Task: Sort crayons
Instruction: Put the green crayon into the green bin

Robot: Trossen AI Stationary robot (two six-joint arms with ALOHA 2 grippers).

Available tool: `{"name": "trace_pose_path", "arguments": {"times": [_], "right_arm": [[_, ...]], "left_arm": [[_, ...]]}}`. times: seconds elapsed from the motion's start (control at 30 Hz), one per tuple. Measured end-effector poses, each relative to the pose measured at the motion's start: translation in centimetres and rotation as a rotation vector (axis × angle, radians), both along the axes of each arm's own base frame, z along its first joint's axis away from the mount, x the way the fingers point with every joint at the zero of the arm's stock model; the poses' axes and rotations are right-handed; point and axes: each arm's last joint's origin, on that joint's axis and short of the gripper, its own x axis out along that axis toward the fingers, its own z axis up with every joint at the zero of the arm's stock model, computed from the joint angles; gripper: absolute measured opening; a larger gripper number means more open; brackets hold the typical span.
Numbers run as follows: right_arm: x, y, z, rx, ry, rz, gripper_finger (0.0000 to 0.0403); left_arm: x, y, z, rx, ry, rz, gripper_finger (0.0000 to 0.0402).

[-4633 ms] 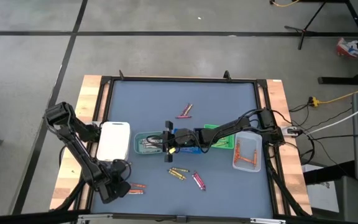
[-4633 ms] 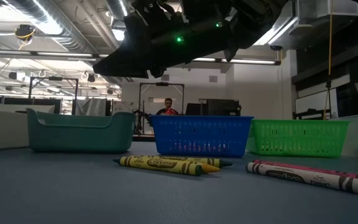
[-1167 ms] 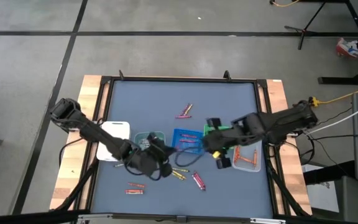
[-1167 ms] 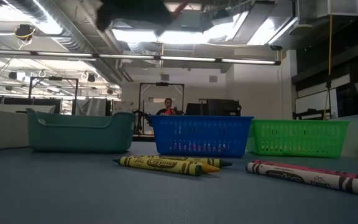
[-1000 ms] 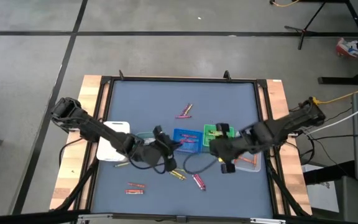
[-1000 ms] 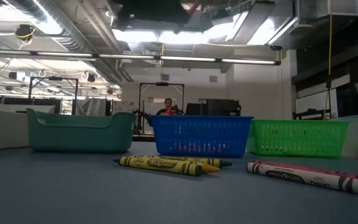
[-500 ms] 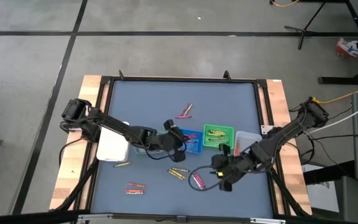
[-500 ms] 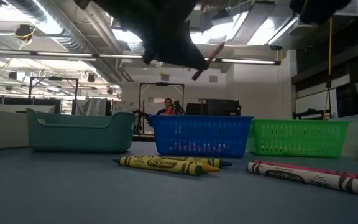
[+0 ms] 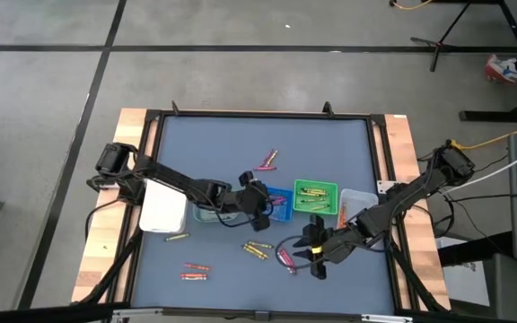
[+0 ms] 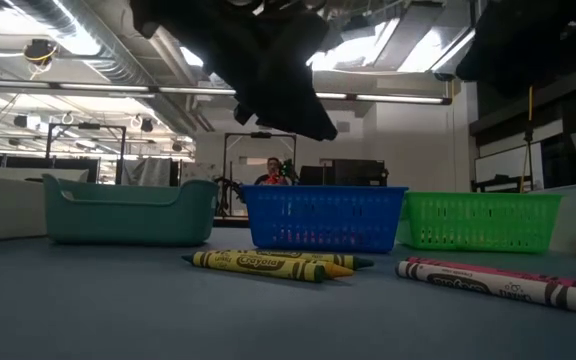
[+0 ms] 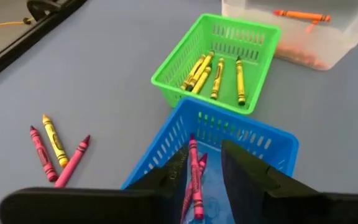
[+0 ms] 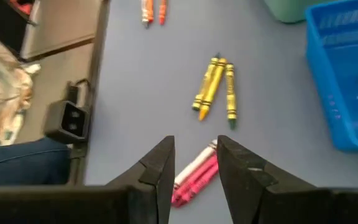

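My left gripper (image 11: 205,152) (image 9: 265,201) hangs open over the blue tray (image 11: 241,146), where pink crayons (image 11: 194,177) lie on the bottom. My right gripper (image 12: 196,144) (image 9: 307,256) is open above two pink crayons (image 12: 194,174) lying on the mat near the table's front. Yellow crayons (image 12: 215,87) lie just beyond them. The green tray (image 11: 219,62) holds yellow crayons, and the clear tray (image 11: 303,34) holds orange ones. Neither gripper holds anything.
A white tray (image 9: 164,205) and a teal tray (image 9: 206,208) stand left of the blue one. Loose crayons lie at the far middle (image 9: 266,161), the near left (image 9: 196,271) and beside the white tray (image 9: 176,238). A person shows in the room behind.
My left gripper has gone toward the table's right and up over the blue tray; the pink crayon that hung from it half a second ago no longer shows at it. My right gripper has come down toward the near edge and turned, stopping over the pink crayons.
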Motion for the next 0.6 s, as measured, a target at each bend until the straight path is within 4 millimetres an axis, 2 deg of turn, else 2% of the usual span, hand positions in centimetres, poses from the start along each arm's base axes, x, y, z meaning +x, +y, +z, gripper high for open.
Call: {"name": "trace_pose_path", "arguments": {"times": [0.23, 0.37, 0.6], "right_arm": [[0.0, -0.2, 0.0, -0.049, -0.02, -0.044, 0.0117], [0.1, -0.3, 0.0, -0.065, -0.031, -0.066, 0.0117], [0.1, -0.3, 0.0, -0.07, -0.035, -0.072, 0.0117]], "left_arm": [[0.0, -0.1, 0.0, -0.004, -0.004, -0.006, 0.0095], [0.2, -0.5, 0.0, -0.06, -0.012, -0.08, 0.0095], [0.0, -2.5, 0.2, -0.156, -0.031, -0.2, 0.0095]]}}
